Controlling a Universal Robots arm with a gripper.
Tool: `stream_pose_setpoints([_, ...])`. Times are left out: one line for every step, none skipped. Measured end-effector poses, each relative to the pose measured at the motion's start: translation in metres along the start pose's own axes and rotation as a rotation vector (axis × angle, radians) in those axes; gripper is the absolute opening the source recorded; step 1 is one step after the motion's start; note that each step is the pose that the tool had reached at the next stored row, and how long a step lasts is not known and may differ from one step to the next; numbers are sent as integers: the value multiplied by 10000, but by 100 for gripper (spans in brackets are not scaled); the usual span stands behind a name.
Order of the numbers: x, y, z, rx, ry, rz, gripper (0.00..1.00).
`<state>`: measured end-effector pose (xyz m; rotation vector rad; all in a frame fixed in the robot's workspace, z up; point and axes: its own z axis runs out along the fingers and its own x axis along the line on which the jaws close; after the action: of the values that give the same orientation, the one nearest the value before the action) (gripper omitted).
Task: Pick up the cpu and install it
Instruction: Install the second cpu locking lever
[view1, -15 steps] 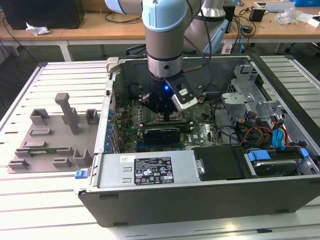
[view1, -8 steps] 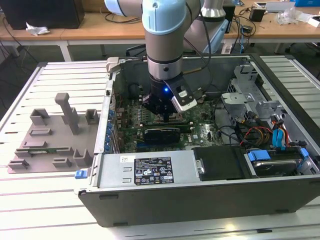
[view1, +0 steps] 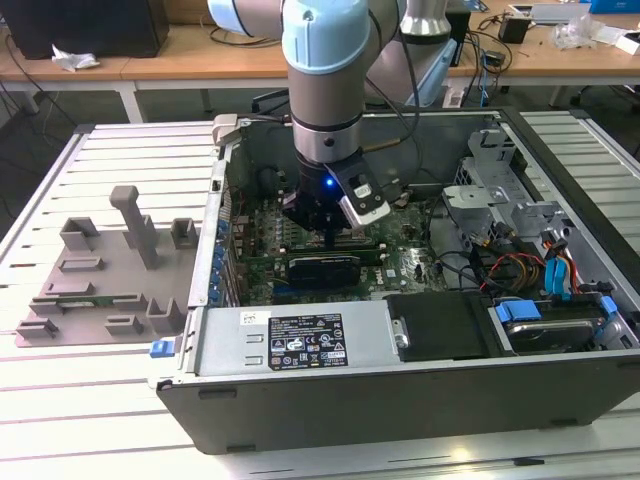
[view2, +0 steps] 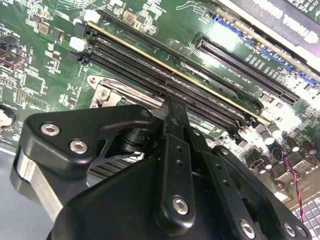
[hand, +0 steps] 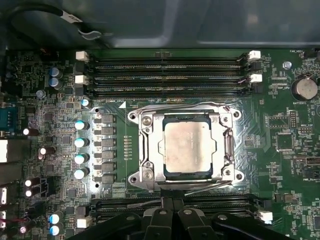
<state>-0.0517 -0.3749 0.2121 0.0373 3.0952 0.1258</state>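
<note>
The cpu (hand: 189, 148), a pale silvery square chip, lies flat in the motherboard socket (hand: 145, 150), framed by the socket's metal plate. In the first wrist view my gripper (hand: 173, 201) hangs beside the socket, over the memory slots next to it, apart from the chip. Its two black fingers (hand: 161, 212) are pressed together with nothing between them. In the exterior view the gripper (view1: 333, 236) is down inside the open computer case (view1: 400, 395), just above the green board. The second wrist view has the fingertips (view2: 173, 111) close over the long black memory slots (view2: 165, 75).
A long black expansion card (view1: 325, 268) lies just in front of the gripper. The power supply (view1: 290, 340) fills the case's near side; a drive cage and cables (view1: 545, 265) crowd the exterior view's right. A grey moulded fixture tray (view1: 100, 280) sits on the table at the exterior view's left.
</note>
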Motion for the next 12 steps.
stream_pose_setpoints([0,0,-1,2,1,-1,11])
stream_pose_setpoints([0,0,0,1,0,-1,11])
stream_pose_setpoints([2,0,0,0,22,2,11])
stream_pose_setpoints([2,-1,1,-1,24,-3,11])
stream_pose_setpoints([3,-1,2,-1,27,-11,11])
stream_pose_setpoints([4,-1,3,-2,27,-18,11])
stream_pose_setpoints([7,-1,4,-3,30,-32,11])
stream_pose_setpoints([12,-1,5,-4,35,-71,11])
stream_pose_setpoints([17,-1,6,-7,37,-108,11])
stream_pose_setpoints([31,-1,7,-11,42,-180,11])
stream_pose_setpoints([54,-2,6,-13,49,-256,11])
stream_pose_setpoints([85,-3,5,-15,53,-306,11])
